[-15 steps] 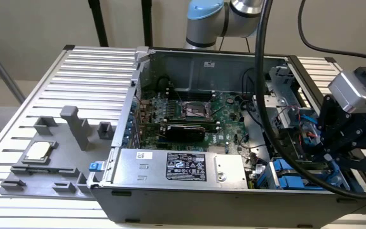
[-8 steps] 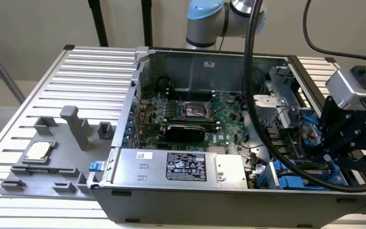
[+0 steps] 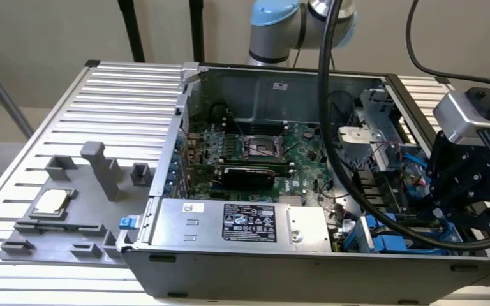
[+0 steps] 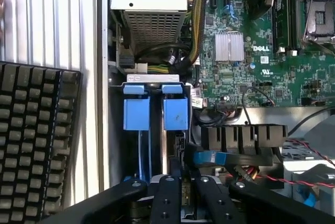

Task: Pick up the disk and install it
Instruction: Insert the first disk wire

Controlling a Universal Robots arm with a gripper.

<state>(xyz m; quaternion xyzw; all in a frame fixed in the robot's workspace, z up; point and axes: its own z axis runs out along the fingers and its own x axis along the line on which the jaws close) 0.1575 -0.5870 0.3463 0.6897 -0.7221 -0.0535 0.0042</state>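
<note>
The disk (image 4: 175, 114) shows edge-on as a blue carrier end with a silver edge running back to my gripper (image 4: 183, 185). It stands upright in the drive bay at the front corner of the open computer case (image 3: 228, 268), on the exterior view's right. The black fingers (image 4: 167, 198) are drawn close together on it. A second blue carrier end (image 4: 136, 111) sits in the slot beside it. In the exterior view my gripper (image 3: 459, 204) hangs low over that bay, with blue plastic (image 3: 390, 243) below it.
A large silver box with a black label (image 3: 245, 223) lies along the case front beside the bay. The motherboard (image 3: 262, 150) fills the case floor, with thick black cables (image 3: 339, 159) draped across. A grey fixture holds a small square chip (image 3: 51, 203). A black keyboard (image 4: 36, 135) lies outside the case.
</note>
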